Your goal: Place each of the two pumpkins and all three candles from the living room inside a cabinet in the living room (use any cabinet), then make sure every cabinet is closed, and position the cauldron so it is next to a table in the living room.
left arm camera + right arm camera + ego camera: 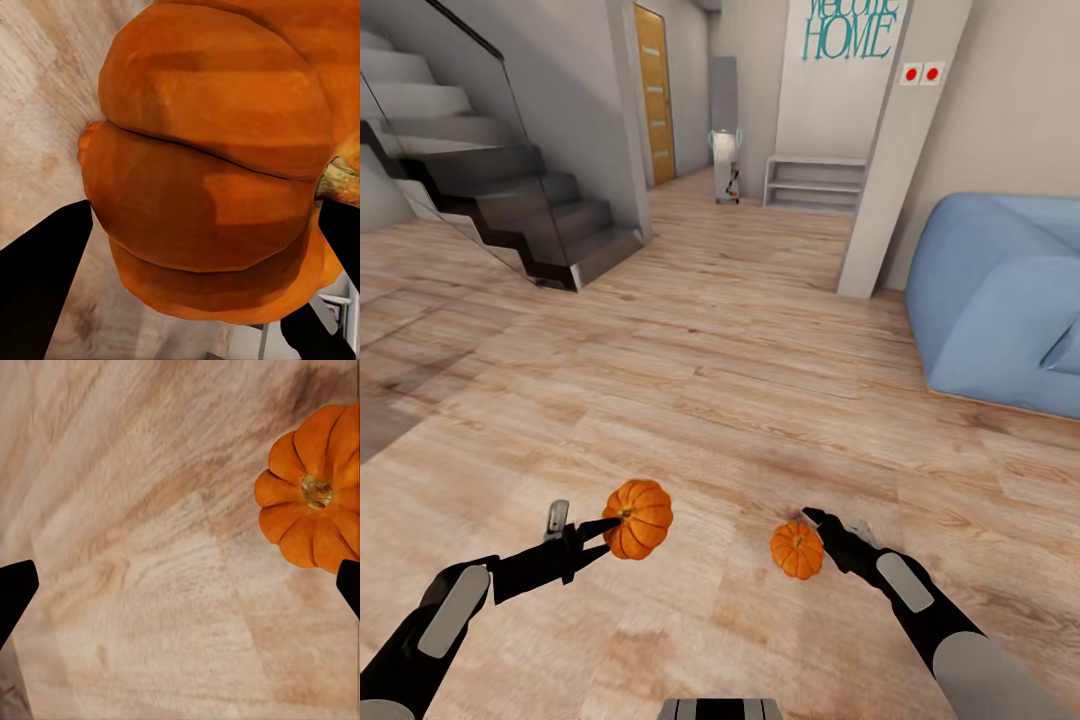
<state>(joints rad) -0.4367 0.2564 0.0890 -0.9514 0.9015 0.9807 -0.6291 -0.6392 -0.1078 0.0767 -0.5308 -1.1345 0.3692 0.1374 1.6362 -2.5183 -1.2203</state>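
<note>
An orange ribbed pumpkin (640, 518) hangs above the wooden floor with my left gripper (612, 527) shut on it. In the left wrist view this pumpkin (210, 172) sits close up between the two dark fingers (41, 277). A second, smaller pumpkin (797, 550) lies just left of my right gripper (826, 527). In the right wrist view that pumpkin (315, 510) is seen stem-up on the floor, near one fingertip (349, 585). The right gripper (180, 585) is open, its fingers wide apart with bare floor between them. The candles, cabinet and cauldron are out of view.
A dark staircase with a glass rail (530, 210) rises at the left. A blue sofa (1005, 300) stands at the right, with a white pillar (895, 150) beside it. A low white shelf (815, 182) and an orange door (653, 90) are at the back.
</note>
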